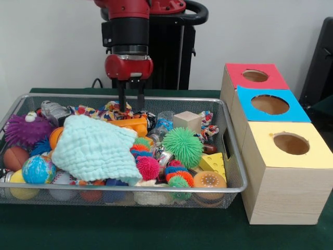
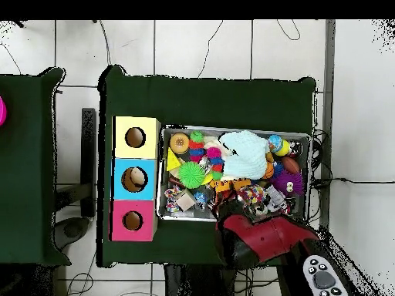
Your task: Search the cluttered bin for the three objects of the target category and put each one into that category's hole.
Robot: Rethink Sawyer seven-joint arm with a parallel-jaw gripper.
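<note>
Bin [image 1: 235,156] on the green counter [image 1: 156,229] brims with toys (a mint cloth [image 1: 96,148] on top), the empty pincer [image 1: 131,101] hanging open at its far rim.

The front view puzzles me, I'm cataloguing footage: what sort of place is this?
Probably a robotics lab: a robot arm over a green-clothed table, a wire bin of toys, and three wooden boxes with holes.

Front camera close, facing the robot, overhead high, looking straight down, both share bin [image 1: 235,156] [image 2: 307,139]
</note>
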